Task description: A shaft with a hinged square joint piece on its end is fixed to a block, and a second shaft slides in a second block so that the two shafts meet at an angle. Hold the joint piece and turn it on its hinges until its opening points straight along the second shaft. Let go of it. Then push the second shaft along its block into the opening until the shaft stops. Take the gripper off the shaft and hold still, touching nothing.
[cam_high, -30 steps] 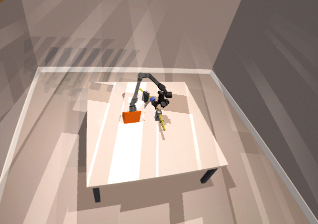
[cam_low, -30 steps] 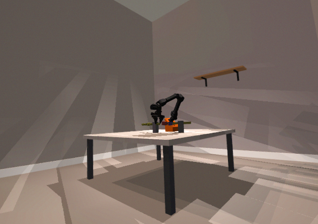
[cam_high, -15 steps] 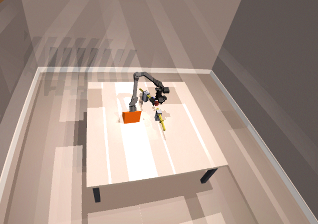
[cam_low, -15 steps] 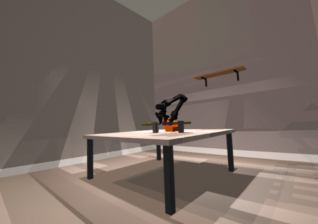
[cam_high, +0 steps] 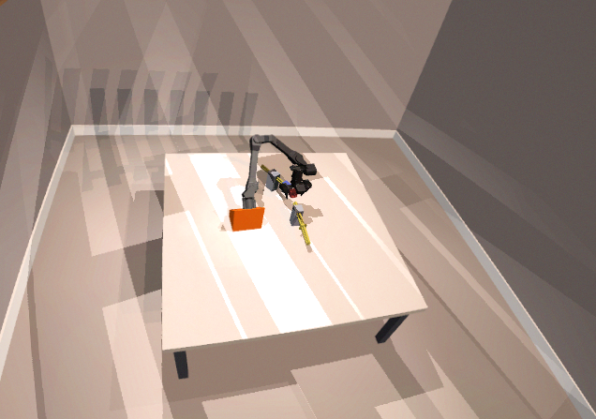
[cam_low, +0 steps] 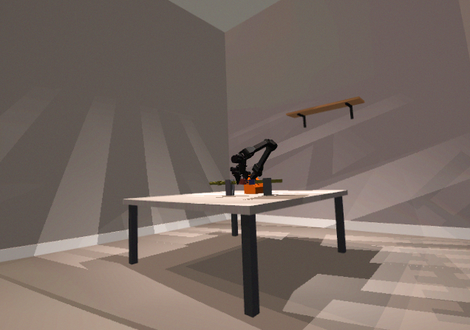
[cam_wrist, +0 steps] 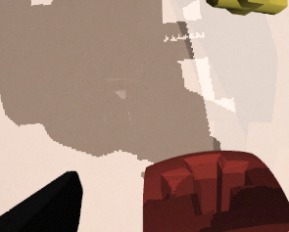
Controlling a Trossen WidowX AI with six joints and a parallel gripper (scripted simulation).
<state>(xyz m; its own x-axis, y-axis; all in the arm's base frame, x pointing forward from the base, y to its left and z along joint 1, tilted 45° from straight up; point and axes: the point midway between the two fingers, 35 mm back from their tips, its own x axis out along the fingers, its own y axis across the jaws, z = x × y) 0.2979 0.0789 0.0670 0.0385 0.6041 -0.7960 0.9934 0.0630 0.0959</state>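
The red joint piece (cam_high: 292, 192) (cam_low: 242, 181) (cam_wrist: 210, 195) sits beyond a blue hinge part (cam_high: 286, 183) (cam_low: 251, 181) on the yellow first shaft (cam_high: 264, 167) (cam_low: 276, 181), held in a grey block (cam_high: 273, 181) (cam_low: 267, 187). The yellow second shaft (cam_high: 303, 228) (cam_low: 217, 183) runs through another grey block (cam_high: 294, 217) (cam_low: 228, 187). Its near end (cam_wrist: 249, 5) is apart from the joint piece. My gripper (cam_high: 293, 195) (cam_low: 243, 181) (cam_wrist: 191, 167) is open, fingers on either side of the joint piece, holding nothing. Exact alignment of the opening is unclear.
An orange block (cam_high: 246, 218) (cam_low: 252, 188) stands at the arm's base on the table (cam_high: 216, 307) (cam_low: 182, 201). The arm (cam_high: 252, 163) (cam_low: 261, 161) arches over the first shaft's side. A wooden shelf (cam_low: 327, 106) is on the wall.
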